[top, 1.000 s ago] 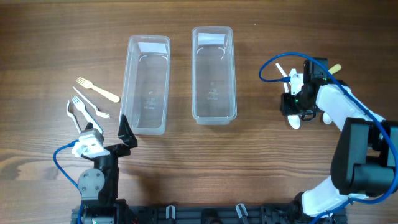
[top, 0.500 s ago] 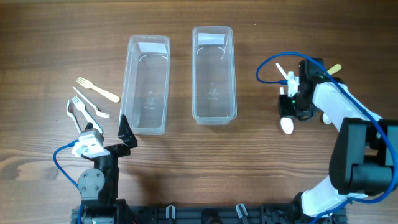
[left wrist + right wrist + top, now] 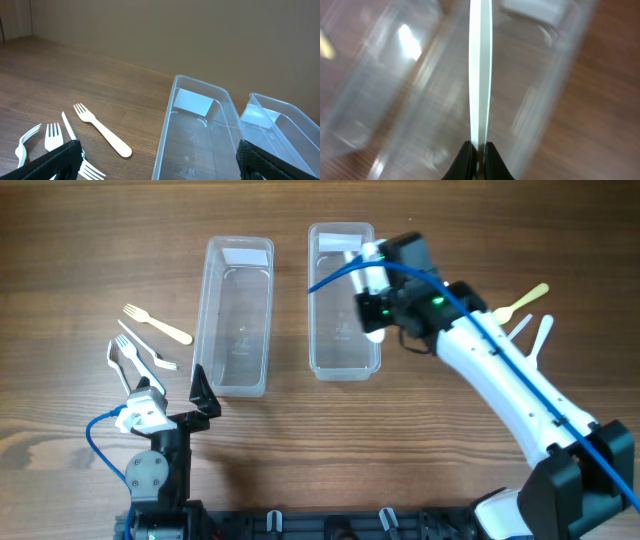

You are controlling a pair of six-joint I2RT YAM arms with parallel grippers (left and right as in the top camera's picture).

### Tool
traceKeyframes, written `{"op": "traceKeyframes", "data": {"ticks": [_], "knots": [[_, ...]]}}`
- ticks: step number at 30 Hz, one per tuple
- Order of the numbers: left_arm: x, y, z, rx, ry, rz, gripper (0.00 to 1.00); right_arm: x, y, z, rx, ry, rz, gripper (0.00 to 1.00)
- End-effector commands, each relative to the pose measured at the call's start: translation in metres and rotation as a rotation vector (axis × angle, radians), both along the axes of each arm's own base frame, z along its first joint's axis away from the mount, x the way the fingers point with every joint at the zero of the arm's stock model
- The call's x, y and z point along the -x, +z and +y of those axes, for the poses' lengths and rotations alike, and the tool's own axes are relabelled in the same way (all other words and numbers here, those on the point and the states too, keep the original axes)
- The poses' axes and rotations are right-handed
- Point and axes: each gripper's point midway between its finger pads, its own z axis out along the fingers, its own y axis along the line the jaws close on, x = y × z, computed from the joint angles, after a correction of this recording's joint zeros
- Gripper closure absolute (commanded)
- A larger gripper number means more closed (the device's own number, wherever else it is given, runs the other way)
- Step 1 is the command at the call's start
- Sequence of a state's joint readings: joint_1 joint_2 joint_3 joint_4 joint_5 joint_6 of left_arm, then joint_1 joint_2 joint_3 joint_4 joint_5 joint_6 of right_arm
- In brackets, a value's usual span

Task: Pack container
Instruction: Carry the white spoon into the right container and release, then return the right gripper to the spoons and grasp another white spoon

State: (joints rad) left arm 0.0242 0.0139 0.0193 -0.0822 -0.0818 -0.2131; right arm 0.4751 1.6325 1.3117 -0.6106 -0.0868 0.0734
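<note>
Jaws on the left arm (image 3: 155, 450) stand wide apart and empty, raised well above the near left of the tabletop (image 3: 80, 240), their two black fingertips (image 3: 50, 162) framing the left wrist view. Just beyond them lie three white forks (image 3: 145, 352), and a little farther a wooden fork (image 3: 157, 324), all flat on the wood and apart from the left container (image 3: 238, 315). That clear tub stands lengthwise with nothing visible in it, beside the right container (image 3: 343, 300), with a gap between them. The right arm (image 3: 500, 380) stretches across from the near right, and its jaws are clamped on a thin white utensil (image 3: 480, 75), seen edge-on in the blurred right wrist view and pointing out over the clear plastic. From overhead those jaws sit above the right container's right wall. The utensil they hold is a spoon. Farther right, a wooden utensil (image 3: 522, 302) and white utensils (image 3: 540, 335) lie on the tabletop.
</note>
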Motion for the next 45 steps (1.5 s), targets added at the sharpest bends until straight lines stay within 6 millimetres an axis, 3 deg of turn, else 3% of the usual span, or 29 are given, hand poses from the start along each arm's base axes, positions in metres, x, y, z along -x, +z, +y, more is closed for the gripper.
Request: {"op": "traceKeyframes", "data": {"ticks": [1,4,5,6,9,12,16,18,20,22,25,27,30,38,42,45], "knots": [[0.0,-0.001,-0.001,-0.02,-0.002,-0.001,0.0,-0.001,0.0,0.027,-0.048,0.001,-0.009,0.96],[0.0,-0.001,-0.001,-0.02,-0.002,-0.001,0.0,-0.004,-0.007,0.028,-0.05,-0.019,0.002,0.94],[0.0,-0.001,-0.001,-0.02,-0.002,-0.001,0.0,-0.005,-0.008,0.029,-0.051,-0.019,0.002,0.81],[0.0,-0.001,-0.001,-0.02,-0.002,-0.001,0.0,-0.005,-0.007,0.029,-0.053,-0.019,-0.001,0.59],[0.0,-0.001,-0.001,-0.02,-0.002,-0.001,0.0,-0.007,-0.006,0.03,-0.057,-0.016,-0.012,0.3],[0.0,-0.001,-0.001,-0.02,-0.002,-0.001,0.0,-0.015,0.003,0.02,-0.023,-0.057,-0.063,0.29],[0.0,-0.001,-0.001,-0.02,-0.002,-0.001,0.0,-0.025,0.039,-0.041,0.075,-0.21,-0.161,0.27],[0.0,-0.001,-0.001,-0.02,-0.002,-0.001,0.0,-0.021,0.053,-0.097,0.114,-0.306,-0.149,0.14],[0.0,-0.001,-0.001,-0.02,-0.002,-0.001,0.0,-0.019,0.052,-0.153,0.181,-0.358,-0.117,0.11],[0.0,-0.001,-0.001,-0.02,-0.002,-0.001,0.0,-0.015,0.042,-0.199,0.273,-0.354,-0.074,0.11],[0.0,-0.001,-0.001,-0.02,-0.002,-0.001,0.0,-0.014,0.032,-0.226,0.329,-0.295,-0.045,0.1],[0.0,-0.001,-0.001,-0.02,-0.002,-0.001,0.0,-0.017,0.027,-0.23,0.362,-0.254,-0.043,0.11],[0.0,-0.001,-0.001,-0.02,-0.002,-0.001,0.0,-0.021,0.002,-0.23,0.421,-0.154,0.005,0.12],[0.0,-0.001,-0.001,-0.02,-0.002,-0.001,0.0,-0.022,-0.097,-0.221,0.394,-0.06,0.251,0.24],[0.0,-0.001,-0.001,-0.02,-0.002,-0.001,0.0,-0.018,-0.137,-0.229,0.428,-0.063,0.345,0.26],[0.0,-0.001,-0.001,-0.02,-0.002,-0.001,0.0,-0.019,-0.155,-0.238,0.423,-0.079,0.375,0.26]]}}
